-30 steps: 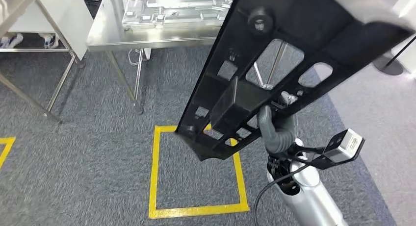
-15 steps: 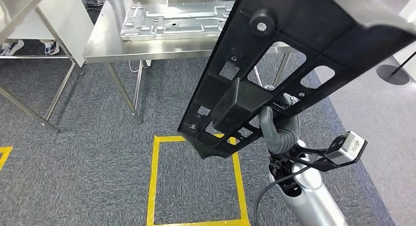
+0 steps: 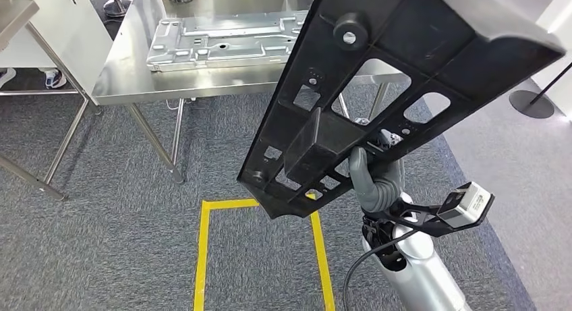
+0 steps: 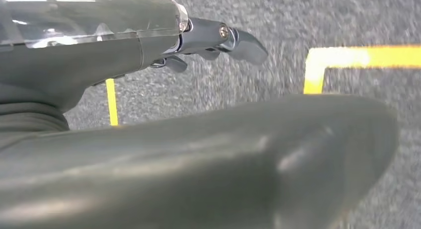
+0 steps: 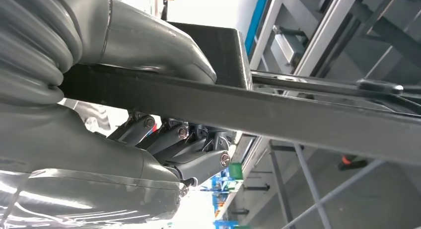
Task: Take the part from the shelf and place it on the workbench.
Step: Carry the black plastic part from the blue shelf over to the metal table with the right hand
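A long black plastic part (image 3: 378, 88) with several cut-outs hangs tilted in the air, its wide end up at the right. My right hand (image 3: 376, 183) grips its edge from below, near the lower end. In the right wrist view the thumb and fingers of my right hand (image 5: 124, 50) clamp the part's black rim (image 5: 298, 114). The steel workbench (image 3: 128, 75) stands ahead to the left, and a silver metal plate (image 3: 222, 41) lies on it. In the left wrist view my left hand (image 4: 198, 139) hangs over grey carpet with its fingers (image 4: 238, 42) apart, holding nothing.
A yellow taped square (image 3: 201, 257) marks the carpet just in front of the bench. A second steel table frame (image 3: 27, 27) stands at the far left, with a person's shoe (image 3: 50, 78) behind it. A round stand base (image 3: 533, 102) sits on the smooth floor at the right.
The whole view has shifted: the workbench and its silver plate show lower and fuller, the yellow square nearer the bottom edge. The black part stays in my right hand.
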Robot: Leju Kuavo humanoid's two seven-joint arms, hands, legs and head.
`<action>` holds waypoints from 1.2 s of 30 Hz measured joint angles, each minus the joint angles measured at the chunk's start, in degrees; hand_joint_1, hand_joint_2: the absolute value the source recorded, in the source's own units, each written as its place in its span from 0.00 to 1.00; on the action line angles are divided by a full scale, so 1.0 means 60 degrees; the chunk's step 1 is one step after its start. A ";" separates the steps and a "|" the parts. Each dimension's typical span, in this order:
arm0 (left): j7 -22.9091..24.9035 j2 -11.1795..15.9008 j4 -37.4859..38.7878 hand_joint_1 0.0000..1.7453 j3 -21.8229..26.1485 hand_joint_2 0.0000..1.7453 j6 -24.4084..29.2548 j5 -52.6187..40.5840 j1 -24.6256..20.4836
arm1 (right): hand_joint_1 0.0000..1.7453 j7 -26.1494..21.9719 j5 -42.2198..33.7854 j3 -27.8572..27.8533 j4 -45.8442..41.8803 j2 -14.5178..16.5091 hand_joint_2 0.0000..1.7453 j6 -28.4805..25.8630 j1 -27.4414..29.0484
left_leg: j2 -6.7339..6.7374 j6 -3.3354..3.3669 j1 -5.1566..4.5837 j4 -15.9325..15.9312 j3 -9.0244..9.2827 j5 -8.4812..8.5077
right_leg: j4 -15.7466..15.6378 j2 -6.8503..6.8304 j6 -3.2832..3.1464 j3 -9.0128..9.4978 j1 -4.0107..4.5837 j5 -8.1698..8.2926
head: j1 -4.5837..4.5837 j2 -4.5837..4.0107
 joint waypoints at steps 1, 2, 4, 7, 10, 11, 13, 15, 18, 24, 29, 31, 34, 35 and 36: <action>-0.0003 0.0008 0.0000 0.00 0.0001 0.00 -0.0004 -0.0014 0.0003 | 1.00 -0.0001 0.0004 0.0000 -0.0002 0.0012 1.00 0.0001 -0.0001 | 0.0000 0.0036 0.0021 -0.0072 0.0101 0.0068 | 0.0077 0.0000 0.0055 0.0021 -0.0005 -0.0012 | -0.0001 0.0000; -0.0004 0.0017 0.0000 0.00 0.0002 0.00 -0.0005 -0.0028 0.0000 | 1.00 -0.0006 0.0011 -0.0001 -0.0004 0.0017 1.00 0.0002 -0.0012 | -0.0001 0.0067 0.0047 -0.0140 0.0206 0.0070 | 0.0254 -0.0005 0.0110 -0.0010 -0.0010 -0.0047 | 0.0023 0.0000; -0.0007 0.0021 0.0000 0.00 0.0002 0.00 -0.0006 -0.0045 -0.0033 | 1.00 -0.0019 0.0026 -0.0003 -0.0006 0.0022 1.00 0.0005 -0.0048 | 0.0004 0.0114 0.0088 -0.0230 0.0381 0.0045 | 0.1047 -0.0015 0.0223 -0.0437 -0.0058 -0.0398 | 0.0069 -0.0001; -0.0007 0.0023 0.0000 0.00 -0.0001 0.00 -0.0021 -0.0054 -0.0057 | 1.00 -0.0022 0.0043 0.0000 0.0000 0.0023 1.00 0.0006 -0.0027 | -0.0001 0.0120 0.0109 -0.0234 0.0472 -0.0072 | 0.2569 -0.0028 0.0390 -0.1554 -0.0179 -0.0943 | 0.0091 0.0000; -0.0004 0.0021 0.0000 0.00 0.0002 0.00 -0.0060 -0.0075 -0.0024 | 1.00 -0.0024 0.0133 -0.0006 0.0007 0.0021 1.00 -0.0035 -0.0003 | -0.0006 0.0014 0.0178 -0.0201 0.0664 -0.0260 | 0.1616 -0.0070 0.0536 -0.1486 -0.0300 -0.0014 | 0.0096 -0.0001; -0.0005 0.0024 0.0000 0.00 0.0003 0.00 -0.0073 -0.0080 -0.0023 | 1.00 -0.0028 0.0168 -0.0010 0.0011 0.0020 1.00 -0.0051 -0.0003 | -0.0008 -0.0044 0.0195 -0.0182 0.0743 -0.0336 | 0.0960 -0.0089 0.0556 -0.1261 -0.0326 0.0360 | 0.0102 -0.0001; -0.0011 0.0032 0.0000 0.00 0.0003 0.00 -0.0087 -0.0084 -0.0046 | 1.00 -0.0034 0.0200 -0.0013 0.0021 0.0022 1.00 -0.0063 -0.0003 | -0.0009 -0.0179 0.0197 -0.0159 0.0814 -0.0467 | 0.0188 -0.0123 0.0420 -0.0984 -0.0318 0.0557 | 0.0113 -0.0001; -0.0015 0.0037 0.0000 0.00 0.0003 0.00 -0.0093 -0.0084 -0.0049 | 1.00 -0.0022 0.0227 -0.0012 0.0028 0.0026 1.00 -0.0097 0.0003 | -0.0003 -0.0320 0.0180 -0.0068 0.0845 -0.0516 | 0.0123 -0.0113 0.0191 -0.0938 -0.0290 0.0465 | 0.0101 -0.0001; -0.0020 0.0036 0.0000 0.00 0.0004 0.00 -0.0110 -0.0095 -0.0062 | 1.00 0.0070 0.0348 -0.0009 0.0028 0.0028 1.00 -0.0204 -0.0024 | 0.0016 -0.0440 0.0220 0.0417 0.0745 -0.0713 | 0.0083 -0.0100 -0.0022 -0.0740 -0.0288 0.0506 | 0.0060 0.0000; -0.0022 0.0043 0.0000 0.00 0.0048 0.00 -0.0125 -0.0148 -0.0033 | 1.00 0.0261 0.0507 0.0026 0.0112 0.0055 1.00 -0.0380 -0.0050 | 0.0020 -0.0422 0.0216 0.2514 -0.0883 -0.1303 | 0.0073 -0.0063 -0.0172 -0.0446 -0.0150 0.0229 | 0.0026 -0.0001; -0.0021 0.0061 0.0001 0.00 0.0080 0.00 -0.0145 -0.0167 -0.0009 | 1.00 0.0348 0.0307 -0.0097 0.0057 -0.0007 1.00 -0.0302 0.0030 | 0.0037 -0.0081 0.0026 0.0213 -0.0229 0.0024 | 0.0039 -0.0053 -0.0022 -0.0090 -0.0105 -0.0057 | 0.0049 -0.0001; -0.0019 0.0061 0.0001 0.00 0.0087 0.00 -0.0147 -0.0192 0.0014 | 1.00 0.0358 0.0354 -0.0178 -0.0012 -0.0031 1.00 -0.0290 0.0143 | 0.0024 0.0017 0.0001 0.0110 -0.0125 -0.0030 | 0.0119 -0.0046 0.0125 -0.0039 -0.0118 -0.0059 | 0.0044 0.0000; -0.0021 0.0044 0.0001 0.00 0.0112 0.00 -0.0144 -0.0255 0.0036 | 1.00 0.0358 0.0616 -0.0277 -0.0160 -0.0043 1.00 -0.0318 0.0250 | 0.0015 0.0173 0.0046 -0.0009 0.0188 0.0005 | 0.0712 -0.0056 0.0283 -0.0181 -0.0145 -0.0211 | 0.0073 0.0000; -0.0021 0.0038 0.0000 0.00 0.0123 0.00 -0.0144 -0.0268 0.0029 | 1.00 0.0368 0.0680 -0.0290 -0.0189 -0.0046 1.00 -0.0328 0.0260 | 0.0005 0.0201 0.0050 -0.0027 0.0253 -0.0030 | 0.1218 -0.0059 0.0317 -0.0481 -0.0161 -0.0391 | 0.0087 -0.0001; -0.0020 0.0036 0.0000 0.00 0.0133 0.00 -0.0145 -0.0277 0.0019 | 1.00 0.0394 0.0713 -0.0300 -0.0210 -0.0050 1.00 -0.0324 0.0279 | -0.0018 0.0224 0.0050 -0.0028 0.0301 -0.0077 | 0.1797 -0.0059 0.0346 -0.0872 -0.0170 -0.0621 | 0.0097 -0.0001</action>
